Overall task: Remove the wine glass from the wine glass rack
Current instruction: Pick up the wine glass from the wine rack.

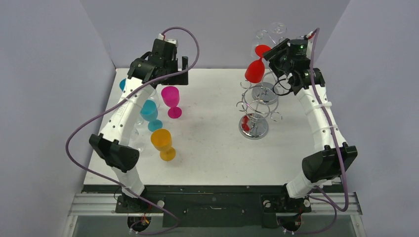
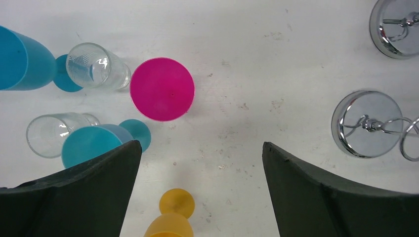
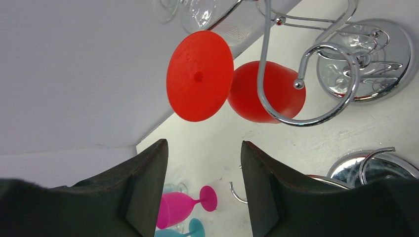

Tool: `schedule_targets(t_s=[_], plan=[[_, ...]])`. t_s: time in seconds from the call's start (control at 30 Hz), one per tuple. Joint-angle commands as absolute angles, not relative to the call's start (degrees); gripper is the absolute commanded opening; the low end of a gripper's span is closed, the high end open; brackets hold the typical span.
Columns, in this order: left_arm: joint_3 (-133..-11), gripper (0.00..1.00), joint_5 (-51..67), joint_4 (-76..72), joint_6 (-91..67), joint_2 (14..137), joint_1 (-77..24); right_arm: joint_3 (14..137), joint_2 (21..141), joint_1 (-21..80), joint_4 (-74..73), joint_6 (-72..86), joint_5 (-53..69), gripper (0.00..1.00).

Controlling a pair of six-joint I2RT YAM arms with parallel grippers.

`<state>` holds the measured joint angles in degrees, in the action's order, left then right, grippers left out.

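Observation:
A red wine glass (image 1: pixel 255 70) hangs upside down from the chrome wine glass rack (image 1: pixel 258 104) at the back right. In the right wrist view its round foot (image 3: pixel 200 76) faces me and its bowl (image 3: pixel 247 94) sits behind a wire hook (image 3: pixel 316 84). My right gripper (image 1: pixel 271 55) (image 3: pixel 203 142) is open just short of that foot, with nothing between its fingers. My left gripper (image 1: pixel 179 74) (image 2: pixel 201 144) hangs wide open and empty above the table. A pink glass (image 1: pixel 171 98) (image 2: pixel 162 89) stands upright just beyond its tips.
Orange (image 1: pixel 163 143) and teal (image 1: pixel 149 111) glasses stand on the left of the table, with clear glasses (image 2: pixel 96 65) among them. Clear glasses (image 1: pixel 269 34) hang high on the rack. Two chrome bases (image 2: pixel 368 123) (image 2: pixel 398 27) stand close together, near the back wall.

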<state>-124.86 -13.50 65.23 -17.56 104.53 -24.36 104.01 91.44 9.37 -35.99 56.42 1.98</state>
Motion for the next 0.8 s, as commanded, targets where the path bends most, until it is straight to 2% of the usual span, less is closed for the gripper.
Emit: schedule_targets(t_s=[0.0,0.03,0.07,0.17,0.43,0.77], plan=[[-117.3,0.93,-10.5,56.1,-19.3,95.7,-25.2,102.4,89.3,11.4,-29.0,62.1,-6.6,0.51],[-116.0,0.94,-10.0,55.5,-19.4,93.8,-25.4,101.4,89.2,11.5,-27.8,63.4,-7.5,0.51],[-113.4,1.0,-9.1,54.1,-19.6,92.7,-25.5,100.8,89.2,11.8,-27.0,64.1,-7.9,0.49],[-108.5,0.97,-6.8,51.0,-20.0,87.9,-26.1,99.2,89.4,12.3,-24.9,66.6,-10.1,0.47],[-99.7,0.96,-3.8,47.9,-20.1,81.1,-27.1,98.3,90.5,12.9,-23.6,70.0,-14.4,0.39],[-97.7,0.96,-3.2,47.4,-19.1,78.6,-27.1,99.8,92.3,12.8,-24.8,71.1,-15.5,0.38]])
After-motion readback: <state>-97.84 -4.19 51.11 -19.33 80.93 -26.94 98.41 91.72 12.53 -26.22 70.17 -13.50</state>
